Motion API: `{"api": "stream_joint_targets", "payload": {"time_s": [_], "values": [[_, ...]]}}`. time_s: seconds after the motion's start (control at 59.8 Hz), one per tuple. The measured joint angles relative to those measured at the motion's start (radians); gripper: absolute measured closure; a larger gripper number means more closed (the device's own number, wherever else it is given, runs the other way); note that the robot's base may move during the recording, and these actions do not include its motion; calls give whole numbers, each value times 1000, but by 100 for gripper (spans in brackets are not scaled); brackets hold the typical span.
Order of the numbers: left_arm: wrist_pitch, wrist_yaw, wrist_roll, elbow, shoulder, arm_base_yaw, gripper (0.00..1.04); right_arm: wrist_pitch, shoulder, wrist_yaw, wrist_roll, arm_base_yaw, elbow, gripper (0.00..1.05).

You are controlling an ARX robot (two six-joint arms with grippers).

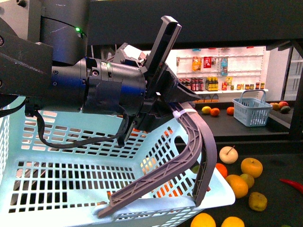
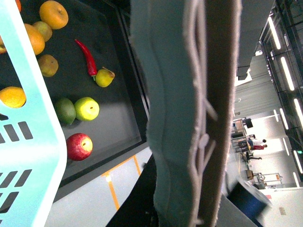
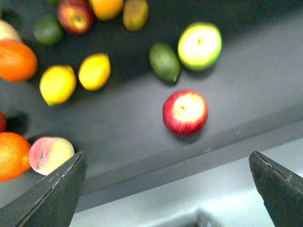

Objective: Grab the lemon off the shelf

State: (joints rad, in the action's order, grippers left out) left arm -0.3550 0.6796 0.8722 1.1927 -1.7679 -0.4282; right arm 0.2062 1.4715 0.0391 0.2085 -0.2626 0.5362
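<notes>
The right pincer (image 3: 166,158) is seen spread wide, its dark matte fingers held apart over the shelf (image 3: 118,123), whose flat black surface carries loose fruit. The lemon (image 3: 94,71), smooth, oval and bright yellow, is laid just beside a second yellow fruit (image 3: 57,84), well apart from a glossy red apple (image 3: 185,112). The left pincer (image 1: 183,60) is closed; the smooth grey handle (image 1: 151,184) of a slotted pale plastic basket (image 1: 28,151) is gripped between its fingers.
</notes>
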Motion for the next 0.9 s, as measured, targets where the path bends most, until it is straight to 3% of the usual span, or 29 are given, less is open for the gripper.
{"api": "stream_joint_targets", "payload": {"time_s": [0.201,0.535,0.904], "values": [[0,5,-1,1,-1,-2,95,-164,498,-42,199,64,374,2],[0,2,-2,1,-1,-2,95,-341,849,-75,425,157,853,2],[0,4,-2,1,-1,-2,95,-424,1119,-95,557,220,1173,2]]}}
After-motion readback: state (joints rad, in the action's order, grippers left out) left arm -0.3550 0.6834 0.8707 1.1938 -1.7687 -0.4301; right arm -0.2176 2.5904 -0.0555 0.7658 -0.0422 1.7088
